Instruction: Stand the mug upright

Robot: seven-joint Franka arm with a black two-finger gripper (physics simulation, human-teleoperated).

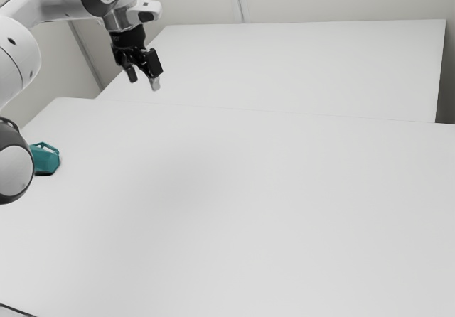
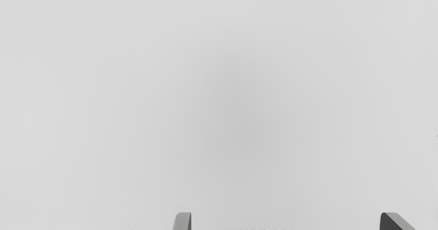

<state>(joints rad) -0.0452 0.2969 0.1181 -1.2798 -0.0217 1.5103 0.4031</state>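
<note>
Mug (image 1: 45, 161), teal, in the exterior view: it rests on the pale surface (image 1: 249, 210) and serves here as landmark. A rounded arm joint (image 1: 13, 172) overlaps its outline on the exterior view's left. A thin loop rises along the mug's upper part and a dark edge runs beneath. The loop may be a handle uppermost, as on a mug lying on its side, or the near-open rim of one standing; its attitude cannot be settled. The tool (image 1: 143, 82) hangs above the surface, well apart from the mug, toward the exterior view's right and farther back.

Wrist view: the tool's fingers (image 2: 182, 222) stand spread wide, with no mug between them. Relative to the mug, the tool is thus a separate, unloaded body. A soft darker patch (image 2: 239, 120) marks the surface ahead of the fingertips.

Handling (judged): the mug is probably rigid and fairly light; if glazed, its wall would be smooth, liable to slip or roll under an off-centre squeeze, and its rim might chip when knocked. The firmest hold would likely be across opposite sides of the body, near the middle; the loop, if a handle, offers a narrower purchase about which the body could swing.
</note>
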